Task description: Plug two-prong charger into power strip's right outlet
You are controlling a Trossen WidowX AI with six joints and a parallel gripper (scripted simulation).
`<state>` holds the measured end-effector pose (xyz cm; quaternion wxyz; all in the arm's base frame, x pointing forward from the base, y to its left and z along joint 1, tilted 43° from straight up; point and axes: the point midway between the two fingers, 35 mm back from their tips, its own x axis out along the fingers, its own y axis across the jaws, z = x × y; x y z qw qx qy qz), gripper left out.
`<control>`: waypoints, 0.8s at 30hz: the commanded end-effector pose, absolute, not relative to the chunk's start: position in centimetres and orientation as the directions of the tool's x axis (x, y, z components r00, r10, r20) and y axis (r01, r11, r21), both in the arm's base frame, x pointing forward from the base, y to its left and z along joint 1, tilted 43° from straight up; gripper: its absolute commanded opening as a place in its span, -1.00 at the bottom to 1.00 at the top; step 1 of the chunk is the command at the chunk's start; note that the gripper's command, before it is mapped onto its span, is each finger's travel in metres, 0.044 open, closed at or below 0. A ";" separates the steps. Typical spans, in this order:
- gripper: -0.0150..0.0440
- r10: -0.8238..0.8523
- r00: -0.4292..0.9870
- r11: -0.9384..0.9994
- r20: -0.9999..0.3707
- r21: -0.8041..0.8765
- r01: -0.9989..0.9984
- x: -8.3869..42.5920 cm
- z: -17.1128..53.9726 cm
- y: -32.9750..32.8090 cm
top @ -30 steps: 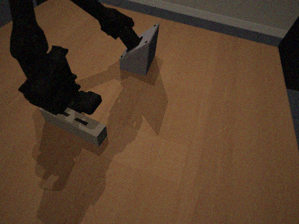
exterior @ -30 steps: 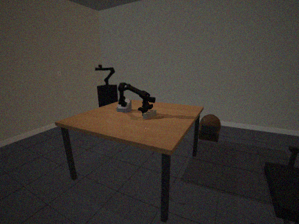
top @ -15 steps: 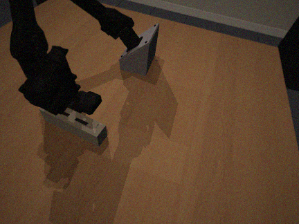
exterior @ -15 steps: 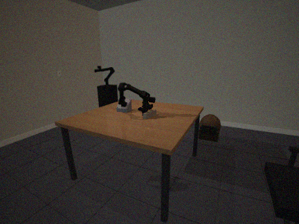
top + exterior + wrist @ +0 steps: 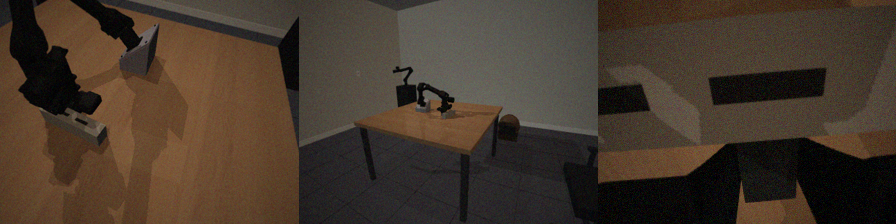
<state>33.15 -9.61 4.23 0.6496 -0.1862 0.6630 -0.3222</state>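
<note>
The power strip [image 5: 93, 133] [image 5: 450, 114] [image 5: 768, 120] is a long pale grey block on the wooden table. Its top shows a dark slot in the middle of the wrist view and part of another at the left edge. My gripper [image 5: 762, 140] is shut on the charger [image 5: 769, 172], a dark grey block between the two black fingers. The charger's upper edge meets the strip's near edge in the wrist view. In the top view my gripper [image 5: 59, 112] is at the strip's far left part, and its body hides the charger. The prongs are hidden, and I cannot tell whether they touch the strip.
The arm's grey wedge-shaped base [image 5: 135, 62] [image 5: 422, 108] stands on the table [image 5: 225, 138] [image 5: 413, 126] behind the strip. Dark shadows of the arm lie across the wood. Another arm on a dark stand [image 5: 406, 95] is beyond the table.
</note>
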 end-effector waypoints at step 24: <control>1.00 -0.666 -0.084 0.723 -0.741 -0.669 0.174 33.1 4.2 -9.6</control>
